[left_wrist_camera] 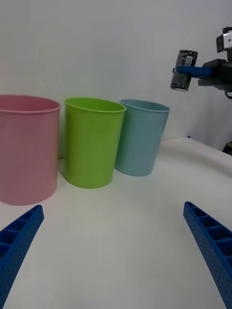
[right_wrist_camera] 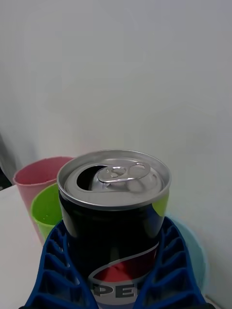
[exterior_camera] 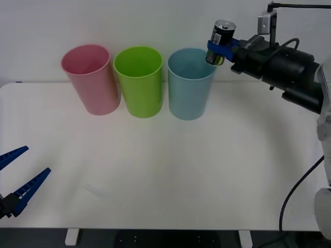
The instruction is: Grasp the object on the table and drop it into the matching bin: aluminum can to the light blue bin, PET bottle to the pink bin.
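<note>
My right pincer (exterior_camera: pixel 221 47) is clamped on the aluminum can (exterior_camera: pixel 222 39), its blue fingers (right_wrist_camera: pixel 50 270) pressed against both sides of the body, holding it up in the air above the right side of the light blue bin's (exterior_camera: pixel 190 88) rim, slightly tilted. That bin stands near the worktop's (exterior_camera: pixel 165 170) far edge, in a row with the lime green bin (exterior_camera: pixel 138 85) and the pink bin (exterior_camera: pixel 92 82). My left pincer (exterior_camera: pixel 13 178) hangs wide open and empty over the near left corner.
</note>
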`<state>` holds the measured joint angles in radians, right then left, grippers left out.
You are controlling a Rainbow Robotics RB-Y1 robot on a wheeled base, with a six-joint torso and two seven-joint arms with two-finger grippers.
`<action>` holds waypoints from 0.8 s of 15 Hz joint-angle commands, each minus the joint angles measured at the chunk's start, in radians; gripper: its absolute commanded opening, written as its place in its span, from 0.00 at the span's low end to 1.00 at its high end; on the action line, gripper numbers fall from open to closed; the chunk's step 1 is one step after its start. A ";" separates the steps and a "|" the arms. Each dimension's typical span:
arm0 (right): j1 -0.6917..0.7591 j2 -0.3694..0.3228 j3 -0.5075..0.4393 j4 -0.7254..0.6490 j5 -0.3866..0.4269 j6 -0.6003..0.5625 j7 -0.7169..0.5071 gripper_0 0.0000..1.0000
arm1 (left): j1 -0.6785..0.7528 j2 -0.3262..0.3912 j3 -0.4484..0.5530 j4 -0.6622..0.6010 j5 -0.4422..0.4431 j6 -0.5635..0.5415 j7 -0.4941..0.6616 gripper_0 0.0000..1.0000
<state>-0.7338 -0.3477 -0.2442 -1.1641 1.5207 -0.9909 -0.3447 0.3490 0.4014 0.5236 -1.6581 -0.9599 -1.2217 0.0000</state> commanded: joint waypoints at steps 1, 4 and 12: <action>-0.065 0.047 -0.036 0.076 0.082 0.025 0.015 0.00 | 0.000 0.000 0.000 0.000 0.000 0.000 0.000 1.00; -0.079 0.095 -0.036 0.090 0.144 0.110 0.018 0.00 | 0.000 0.000 0.000 0.000 0.000 0.000 0.000 1.00; -0.079 0.177 0.060 0.090 0.164 0.339 0.029 0.02 | 0.000 0.000 0.000 0.000 0.000 0.000 0.000 1.00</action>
<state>-0.8136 -0.1737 -0.1887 -1.0737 1.6846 -0.6628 -0.3172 0.3491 0.4014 0.5236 -1.6581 -0.9599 -1.2217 0.0000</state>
